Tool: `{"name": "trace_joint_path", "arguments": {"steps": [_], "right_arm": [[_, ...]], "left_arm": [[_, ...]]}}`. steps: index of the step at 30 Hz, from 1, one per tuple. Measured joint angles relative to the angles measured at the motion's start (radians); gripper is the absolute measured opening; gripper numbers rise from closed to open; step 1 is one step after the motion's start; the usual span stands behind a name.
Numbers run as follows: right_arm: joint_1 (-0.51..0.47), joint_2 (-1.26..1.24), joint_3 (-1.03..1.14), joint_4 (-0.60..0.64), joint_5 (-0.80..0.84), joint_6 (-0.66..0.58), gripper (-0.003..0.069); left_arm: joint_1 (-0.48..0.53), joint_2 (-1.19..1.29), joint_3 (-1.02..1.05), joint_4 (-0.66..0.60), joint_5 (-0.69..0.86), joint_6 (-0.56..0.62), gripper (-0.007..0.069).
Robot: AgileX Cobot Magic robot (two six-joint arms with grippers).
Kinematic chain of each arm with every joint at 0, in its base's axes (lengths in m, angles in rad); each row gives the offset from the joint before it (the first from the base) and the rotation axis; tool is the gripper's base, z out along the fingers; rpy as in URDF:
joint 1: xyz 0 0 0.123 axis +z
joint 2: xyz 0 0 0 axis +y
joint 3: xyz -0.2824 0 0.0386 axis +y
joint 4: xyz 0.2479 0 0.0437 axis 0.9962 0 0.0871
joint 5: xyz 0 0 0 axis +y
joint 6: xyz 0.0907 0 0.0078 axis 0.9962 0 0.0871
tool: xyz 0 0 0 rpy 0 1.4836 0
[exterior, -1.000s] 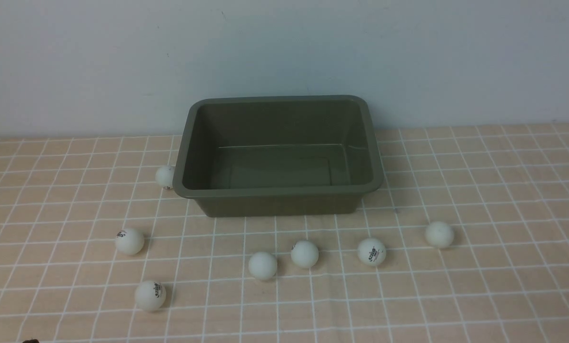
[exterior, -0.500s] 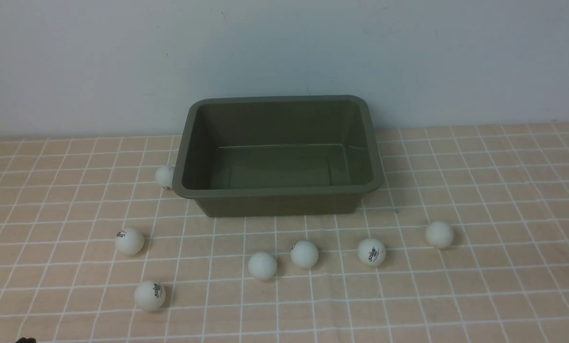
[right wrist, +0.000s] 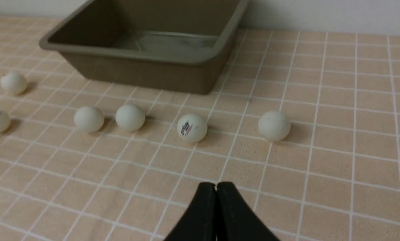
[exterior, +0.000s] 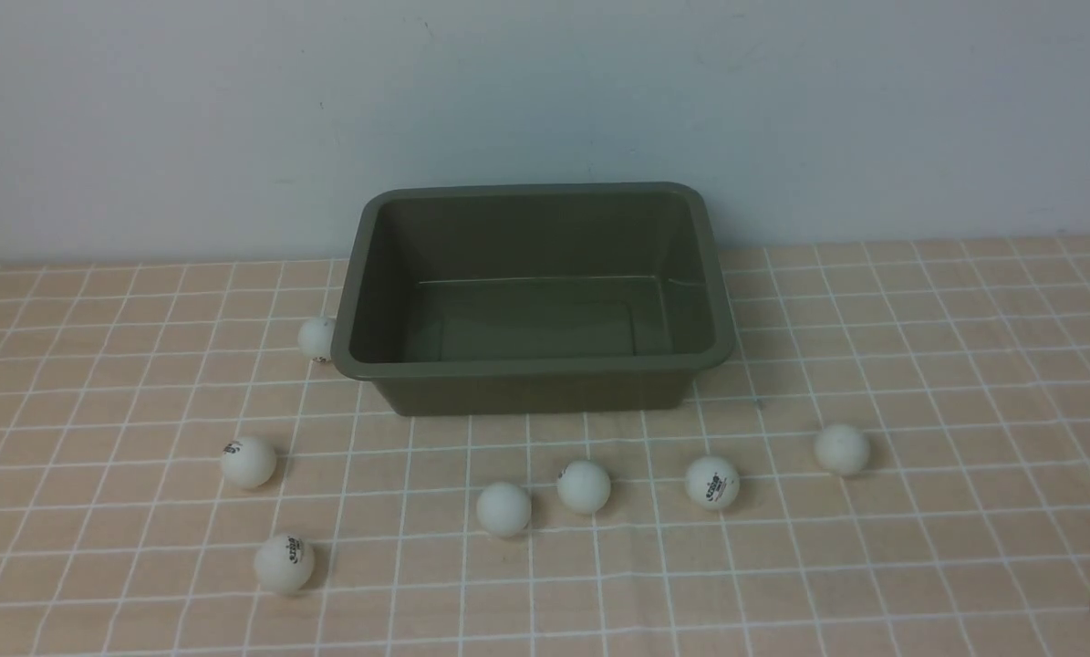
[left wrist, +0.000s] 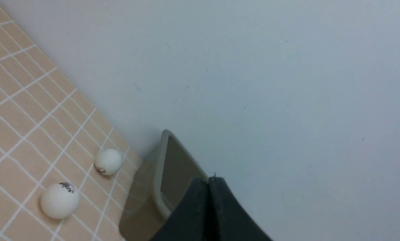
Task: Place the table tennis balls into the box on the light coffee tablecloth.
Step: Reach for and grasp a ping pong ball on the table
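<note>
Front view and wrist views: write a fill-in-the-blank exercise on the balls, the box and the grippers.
The box is ____ inside.
____ table tennis balls lie on the light coffee tablecloth.
The left gripper and the right gripper are both ____.
Missing words: empty; seven; shut.

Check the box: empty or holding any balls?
Empty: the box floor is bare; all seven balls lie outside on the cloth.

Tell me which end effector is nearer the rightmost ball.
Right. The right end effector is at the near right, the rightmost ball ahead of it; the left end effector is at the near left, well away.
</note>
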Motion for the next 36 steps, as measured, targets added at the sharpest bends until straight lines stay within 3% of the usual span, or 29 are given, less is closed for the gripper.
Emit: {"name": "trace_joint_path", "arguments": {"steps": [6,9,15,22,27,32,36], "right_arm": [[0.000,0.143,-0.102,0.000,0.033,-0.124,-0.0018],[0.000,0.233,-0.182,0.003,0.071,-0.134,-0.0018],[0.000,0.391,-0.313,0.004,0.145,-0.117,-0.0016],[0.000,0.483,-0.397,0.005,0.162,-0.065,-0.0016],[0.000,0.489,-0.404,0.005,0.166,-0.052,-0.0016],[0.008,0.489,-0.404,0.005,0.181,-0.051,-0.0016],[0.096,0.495,-0.404,-0.011,0.184,-0.050,-0.0016]], "left_arm": [[0.000,0.000,0.000,-0.104,-0.029,0.041,-0.0069],[0.000,0.000,-0.031,-0.047,0.008,0.188,-0.0069],[0.000,0.010,-0.196,0.055,0.240,0.505,-0.0069],[0.000,0.225,-0.377,0.129,0.510,0.674,-0.0069],[0.000,0.449,-0.494,0.287,0.639,0.680,-0.0069],[0.000,0.677,-0.602,0.455,0.764,0.570,-0.0069],[0.000,0.816,-0.677,0.579,0.845,0.491,-0.0069]]}}
